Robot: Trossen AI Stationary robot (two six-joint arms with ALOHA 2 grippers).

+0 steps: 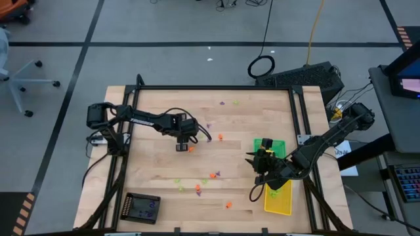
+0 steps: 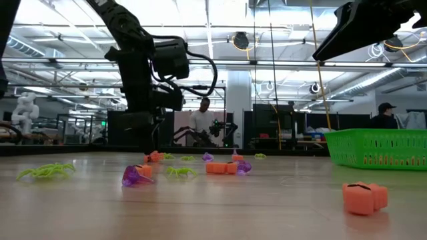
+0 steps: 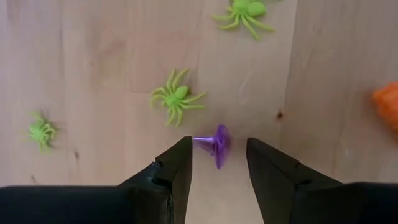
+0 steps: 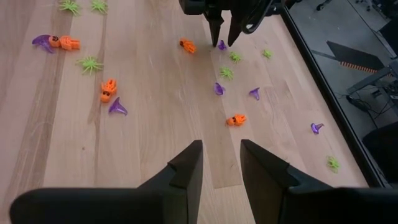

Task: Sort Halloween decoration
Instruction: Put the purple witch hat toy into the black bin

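Note:
Small orange, purple and lime green trinkets lie scattered on the wooden table [image 1: 164, 105]. My left gripper [image 3: 217, 154] points down at the table's middle [image 1: 182, 147], open, with one finger on either side of a purple witch hat [image 3: 217, 144] that lies on its side on the wood. From the right wrist view the same hat [image 4: 221, 45] shows between those fingers. Green spiders [image 3: 177, 99] lie just beyond it, and an orange piece [image 1: 191, 149] sits beside the gripper. My right gripper [image 4: 221, 155] hovers open above the table by the green tray [image 1: 281, 145], touching nothing.
The green tray [image 2: 380, 150] stands at the table's right side with a yellow tray [image 1: 279, 202] nearer the front edge; a black tray [image 1: 142, 208] sits at the near left corner. More trinkets [image 4: 109, 90] are strewn between the arms. People stand in the room beyond the table [image 2: 200, 123].

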